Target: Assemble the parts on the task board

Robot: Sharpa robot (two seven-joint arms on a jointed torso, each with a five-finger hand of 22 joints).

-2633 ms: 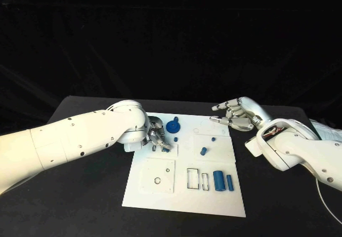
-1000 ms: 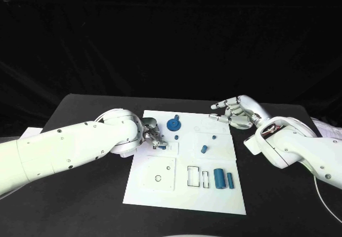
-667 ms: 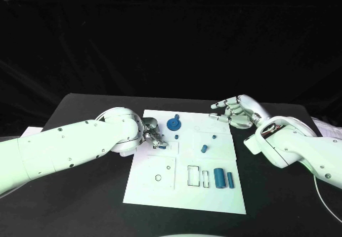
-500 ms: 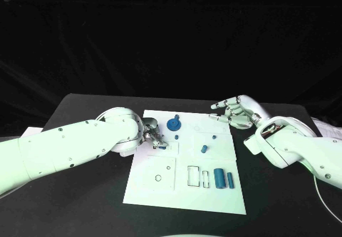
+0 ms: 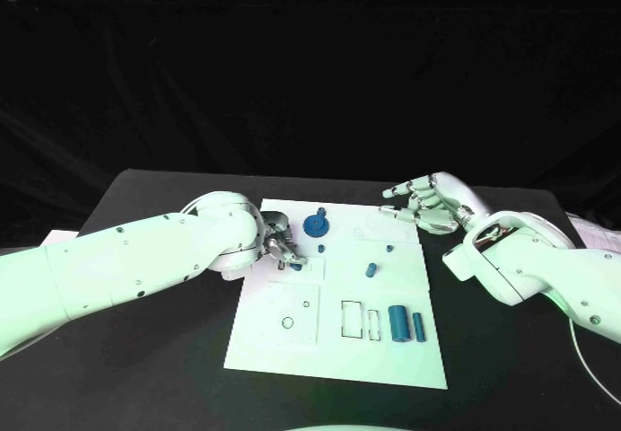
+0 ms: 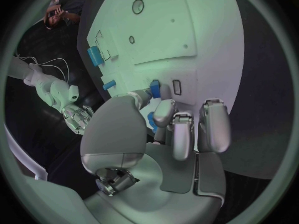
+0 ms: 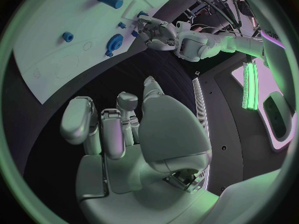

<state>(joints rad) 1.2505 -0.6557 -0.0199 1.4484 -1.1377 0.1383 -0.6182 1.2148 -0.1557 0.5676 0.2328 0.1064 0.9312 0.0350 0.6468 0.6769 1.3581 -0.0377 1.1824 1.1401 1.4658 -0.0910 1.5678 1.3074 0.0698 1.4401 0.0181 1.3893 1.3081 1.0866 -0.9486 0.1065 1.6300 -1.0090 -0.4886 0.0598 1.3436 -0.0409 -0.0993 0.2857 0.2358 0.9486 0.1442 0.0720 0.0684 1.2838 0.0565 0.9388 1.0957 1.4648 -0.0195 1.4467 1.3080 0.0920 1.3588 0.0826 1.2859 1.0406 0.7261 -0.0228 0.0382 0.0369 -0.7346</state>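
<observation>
**At the board's left edge: left hand on a small blue part**

Left hand (image 5: 280, 249) pinches a small blue part (image 6: 155, 89) at the fingertips, over the task board (image 5: 339, 359). Right hand (image 5: 428, 205) hovers off the board's far right corner, fingers loosely curled, holding nothing. Blue gear (image 5: 316, 228) sits near the far edge.

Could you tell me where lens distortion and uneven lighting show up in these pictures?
Left wrist view: the task board edges bow outward. Right wrist view: a bright light strip glares beside the right hand. Head view: edges look straight, and the background is black.
</observation>
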